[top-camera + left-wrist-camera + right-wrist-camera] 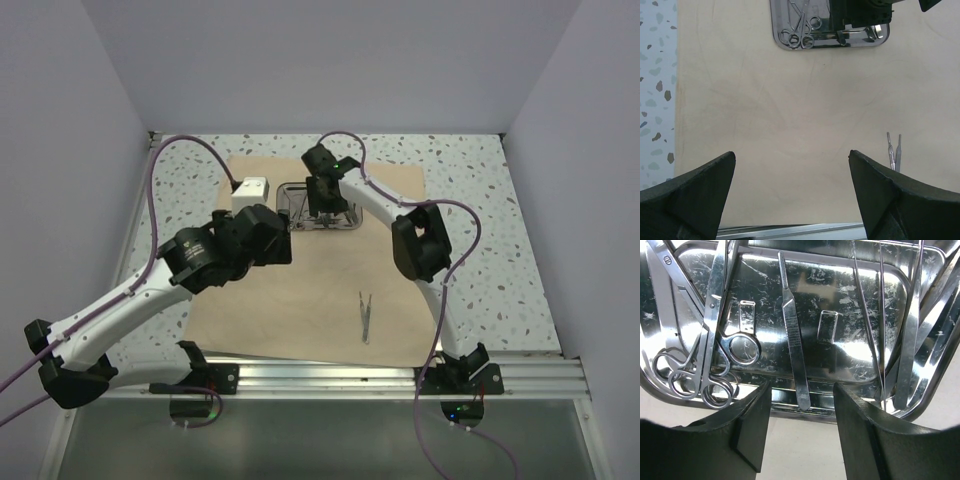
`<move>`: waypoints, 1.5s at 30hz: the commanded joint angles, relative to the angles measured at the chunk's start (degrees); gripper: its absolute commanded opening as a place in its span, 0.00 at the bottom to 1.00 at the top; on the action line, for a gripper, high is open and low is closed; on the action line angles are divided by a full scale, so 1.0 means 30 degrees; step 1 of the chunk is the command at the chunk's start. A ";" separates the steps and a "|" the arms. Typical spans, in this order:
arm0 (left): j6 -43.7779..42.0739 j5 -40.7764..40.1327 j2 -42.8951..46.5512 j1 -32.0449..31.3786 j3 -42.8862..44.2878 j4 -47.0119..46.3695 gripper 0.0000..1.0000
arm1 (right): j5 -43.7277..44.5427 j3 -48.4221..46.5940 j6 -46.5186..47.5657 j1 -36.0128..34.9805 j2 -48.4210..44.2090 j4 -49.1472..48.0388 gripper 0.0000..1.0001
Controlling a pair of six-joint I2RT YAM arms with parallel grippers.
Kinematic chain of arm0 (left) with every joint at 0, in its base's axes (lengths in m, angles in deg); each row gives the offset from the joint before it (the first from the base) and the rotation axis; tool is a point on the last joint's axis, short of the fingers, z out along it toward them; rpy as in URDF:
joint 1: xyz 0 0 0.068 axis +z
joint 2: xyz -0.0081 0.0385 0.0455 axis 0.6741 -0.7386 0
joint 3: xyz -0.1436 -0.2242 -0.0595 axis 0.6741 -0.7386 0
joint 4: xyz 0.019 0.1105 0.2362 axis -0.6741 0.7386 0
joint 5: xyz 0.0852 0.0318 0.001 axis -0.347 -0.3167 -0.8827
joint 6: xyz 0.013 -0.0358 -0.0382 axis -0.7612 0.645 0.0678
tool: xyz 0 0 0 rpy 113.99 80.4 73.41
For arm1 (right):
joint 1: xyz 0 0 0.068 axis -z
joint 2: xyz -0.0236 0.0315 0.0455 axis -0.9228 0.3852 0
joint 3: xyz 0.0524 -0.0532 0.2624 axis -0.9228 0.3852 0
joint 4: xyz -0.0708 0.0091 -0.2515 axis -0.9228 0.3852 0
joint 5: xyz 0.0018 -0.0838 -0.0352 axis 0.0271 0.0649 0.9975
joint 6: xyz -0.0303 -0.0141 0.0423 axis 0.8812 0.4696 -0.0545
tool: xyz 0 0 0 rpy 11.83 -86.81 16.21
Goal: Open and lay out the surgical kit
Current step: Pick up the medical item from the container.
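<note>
The tan cloth wrap (300,290) lies spread flat on the table. The shiny steel tray (292,192) sits on its far part. My right gripper (322,205) is open, low at the tray's near rim. In the right wrist view the gripper (801,390) has a flat scalpel handle (791,325) ending between its fingertips; it has hold of nothing. Scissors (705,375) lie at the tray's left, and slim tweezers and forceps (910,340) at its right. Two slim silver instruments (366,315) lie side by side on the cloth. My left gripper (791,155) is open and empty, high above the cloth.
The speckled tabletop (470,190) borders the cloth on both sides. White walls enclose the left, right and back. A metal rail (330,378) runs along the near edge. In the left wrist view the tray (850,42) is at the top and the two instruments (894,152) at the right.
</note>
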 commanded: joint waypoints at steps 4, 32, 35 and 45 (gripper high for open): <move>-0.0949 0.0250 -0.0032 0.0617 -0.0089 -0.1039 0.99 | -0.0292 0.0118 -0.0386 -0.0023 0.0486 -0.0344 0.53; -0.2737 0.1218 0.0055 0.1908 -0.0440 -0.1362 0.99 | 0.0470 0.0850 -0.1353 -0.0726 0.1893 0.0389 0.12; -0.2708 0.1247 0.0231 0.1937 -0.0558 -0.1333 0.99 | 0.0469 0.1144 -0.1441 -0.0726 0.1951 0.0418 0.00; -0.3030 0.1687 0.0437 0.1996 -0.0705 -0.1713 0.99 | 0.1641 -0.1079 -0.0418 -0.0638 0.1016 0.1355 0.00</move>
